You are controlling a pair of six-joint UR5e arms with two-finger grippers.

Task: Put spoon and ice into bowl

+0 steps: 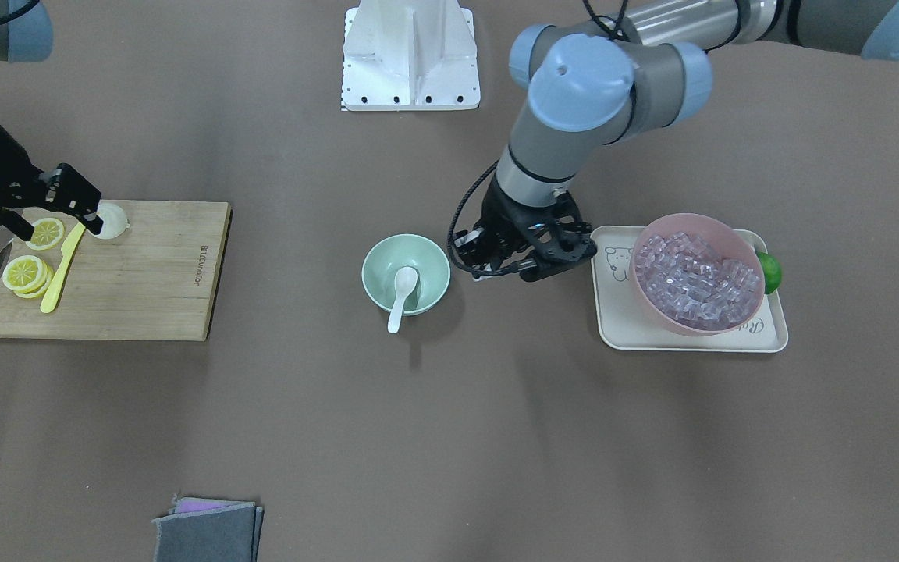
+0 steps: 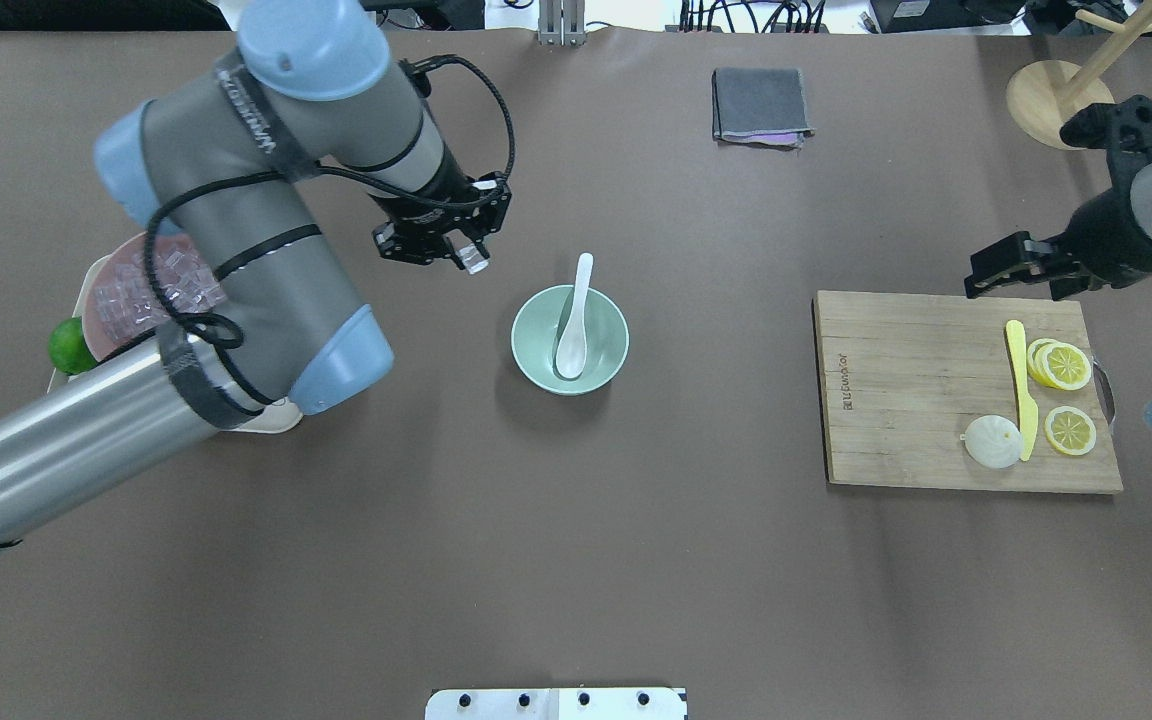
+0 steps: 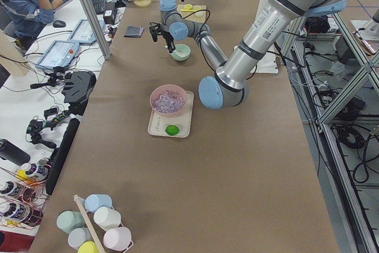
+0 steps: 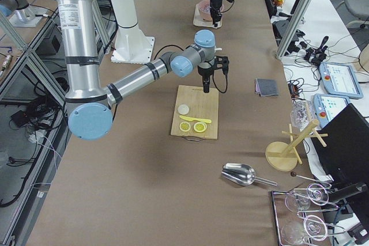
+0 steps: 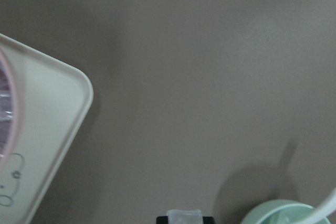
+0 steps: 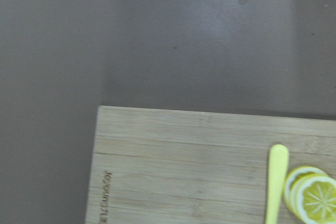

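Here, the left tool [image 2: 468,258] hangs above the counter [image 2: 576,560] between the beige tray [image 1: 617,312] and the mint-green bowl [image 2: 536,342], its fingers closed narrowly on one clear ice cube [image 5: 184,217]. The white spoon [image 2: 573,325] lies in that bowl, scoop down inside and handle resting over the rim, while the rest of the ice [image 1: 695,277] fills a pink bowl [image 1: 691,218] on the tray. The right tool [image 1: 59,222] hovers with fingers spread wide above a wooden cutting board [image 1: 145,273], near the lemon slices [image 1: 24,273].

Cropped by the left wrist view's bottom edge: bowl [image 5: 281,213], spoon [image 5: 326,205] handle, and what may be an ice cube [image 5: 184,216]. Largely hidden behind the left arm [image 2: 236,250] overhead: pink bowl [image 2: 131,243], tray [image 2: 86,285]
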